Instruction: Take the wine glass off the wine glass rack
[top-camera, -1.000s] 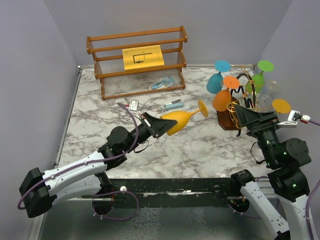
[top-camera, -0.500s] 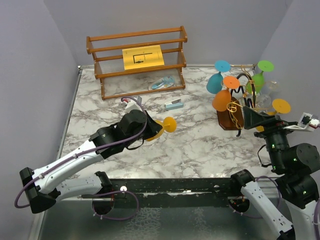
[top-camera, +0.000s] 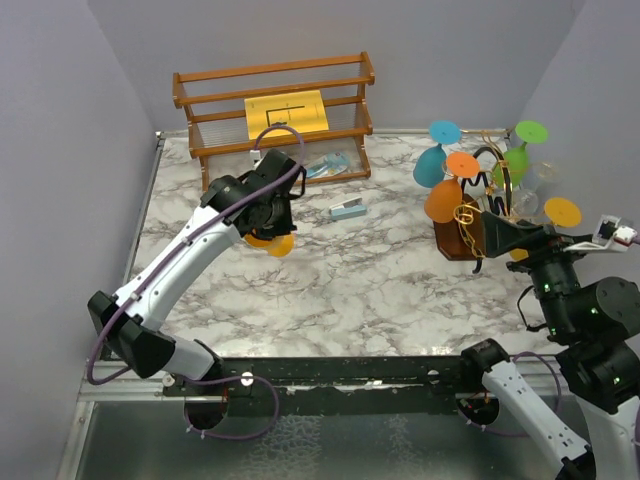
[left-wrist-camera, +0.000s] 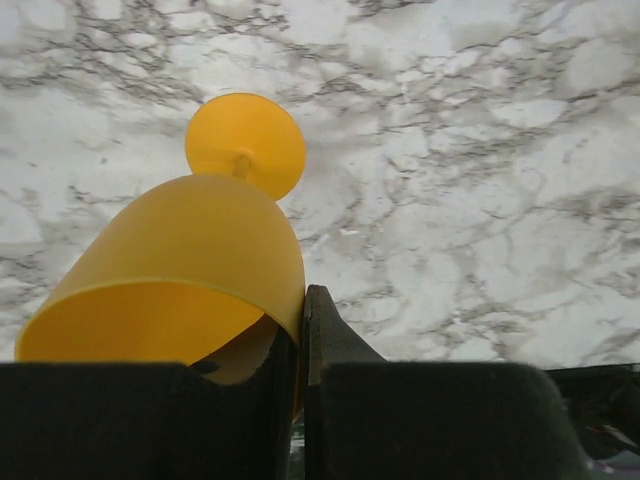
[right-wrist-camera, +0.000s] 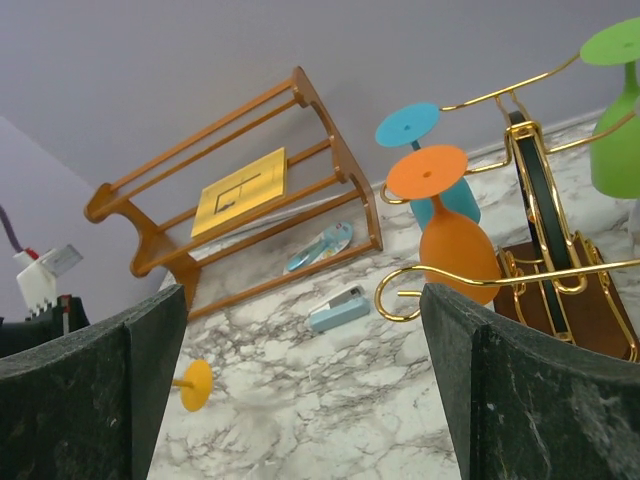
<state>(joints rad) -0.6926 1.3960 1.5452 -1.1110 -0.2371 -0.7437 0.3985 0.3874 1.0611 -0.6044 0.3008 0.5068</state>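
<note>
The yellow wine glass is already off the wine glass rack. Over the last second the left arm has swung it from just left of the rack to well away on that side, close to the slatted shelf at the back. It lay sideways a second ago; now its round foot points down at the marble tabletop. Whether the foot touches the marble cannot be told.

The left end effector is clamped on the rim of the bowl, one finger inside and one outside.

The right end effector sits at the near side of the rack. Its jaws have spread to full width with nothing between them, and the arm has eased back slightly from the wire arms. The other glasses, orange, blue and green, hang on the rack as before.

The removal itself looks done. What probably remains is to stand the yellow glass on its foot far from the rack and let go; a thin rim grip could let it tip as it is lowered
</note>
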